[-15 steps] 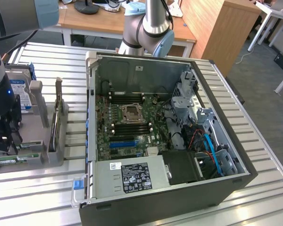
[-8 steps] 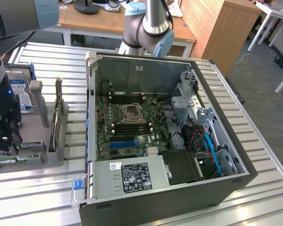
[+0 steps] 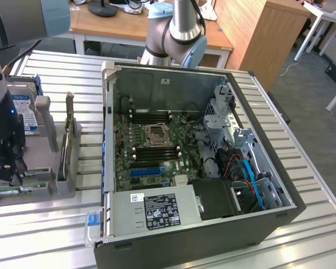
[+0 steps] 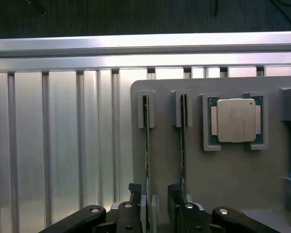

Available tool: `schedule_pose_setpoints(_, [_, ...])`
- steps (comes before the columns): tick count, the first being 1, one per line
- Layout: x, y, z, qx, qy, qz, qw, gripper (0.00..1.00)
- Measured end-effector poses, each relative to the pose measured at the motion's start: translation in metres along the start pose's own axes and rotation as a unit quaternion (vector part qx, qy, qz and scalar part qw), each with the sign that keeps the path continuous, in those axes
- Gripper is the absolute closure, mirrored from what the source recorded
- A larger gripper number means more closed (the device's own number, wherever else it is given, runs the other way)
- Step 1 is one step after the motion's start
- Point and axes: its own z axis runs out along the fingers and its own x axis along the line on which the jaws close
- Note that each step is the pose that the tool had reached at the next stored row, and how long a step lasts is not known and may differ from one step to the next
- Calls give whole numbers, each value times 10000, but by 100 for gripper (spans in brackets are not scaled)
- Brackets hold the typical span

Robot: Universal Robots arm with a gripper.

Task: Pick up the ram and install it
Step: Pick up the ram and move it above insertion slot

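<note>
Two ram sticks stand on edge in slots of a grey holder (image 4: 223, 170). In the wrist view my gripper (image 4: 154, 201) is open, one dark finger (image 4: 134, 194) on each side of the nearer ram (image 4: 146, 145). I cannot tell whether the fingers touch it. The second ram stick (image 4: 183, 141) stands just beside the other finger. In the exterior view the gripper (image 3: 4, 174) hangs low over the holder (image 3: 61, 168) at the exterior view's left, above a green ram stick (image 3: 17, 191).
A square silver CPU (image 4: 236, 120) sits in a holder pocket beside the sticks. A hard drive (image 3: 23, 109) stands behind the gripper. The open PC case (image 3: 173, 218) lies in the middle of the ribbed metal table (image 3: 39, 235), with its motherboard (image 3: 151, 140) exposed.
</note>
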Motion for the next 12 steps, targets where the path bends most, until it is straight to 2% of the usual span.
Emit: schedule_pose_setpoints(12, [-3, 1, 82, 0, 1, -11, 10000, 64])
